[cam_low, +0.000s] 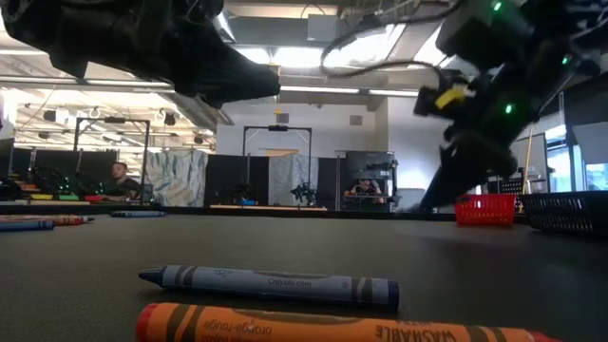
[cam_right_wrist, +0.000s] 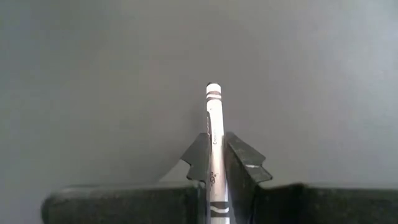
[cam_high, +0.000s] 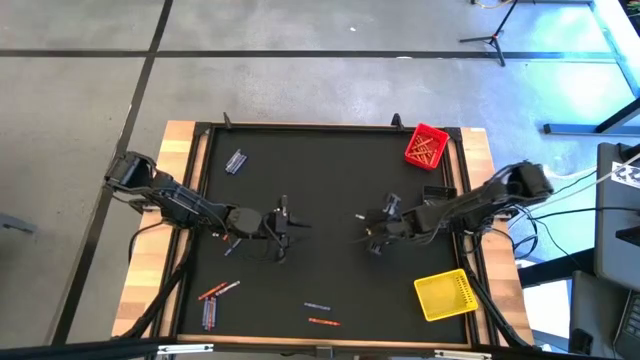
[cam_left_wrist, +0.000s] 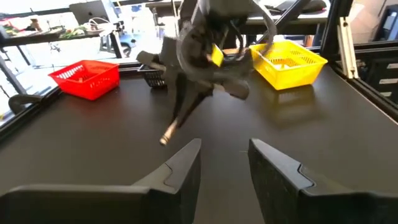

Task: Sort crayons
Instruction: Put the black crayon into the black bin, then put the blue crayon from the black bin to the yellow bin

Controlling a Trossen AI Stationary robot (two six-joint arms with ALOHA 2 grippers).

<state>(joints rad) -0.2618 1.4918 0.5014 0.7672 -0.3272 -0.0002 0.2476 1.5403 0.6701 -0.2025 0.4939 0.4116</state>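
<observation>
My right gripper [cam_high: 368,235] hangs over the middle of the black mat, slanting down, shut on a grey crayon [cam_right_wrist: 213,115]. The left wrist view shows that crayon [cam_left_wrist: 176,121] sticking out below the right gripper. My left gripper [cam_high: 285,218] stands just left of the middle, open [cam_left_wrist: 225,149], with nothing between its fingers. More crayons lie flat on the mat: a blue one [cam_low: 275,282] and an orange one [cam_low: 313,326] near the front edge, several at the near left [cam_high: 212,300], and a few at the far left [cam_high: 235,161]. My right gripper pinches the grey crayon's shaft [cam_right_wrist: 212,144] between its two fingers [cam_right_wrist: 241,158]. The crayon lies along the fingers, and its free end [cam_right_wrist: 213,88] sticks out past the fingertips. The fingers slant down toward the mat. Whether the crayon's end [cam_left_wrist: 165,139] touches the mat I cannot tell.
A red bin [cam_high: 427,147] holding crayons stands at the far right corner, a yellow bin [cam_high: 445,295] at the near right, and a dark bin [cam_low: 570,211] at the right edge between them. The mat's far middle is bare.
</observation>
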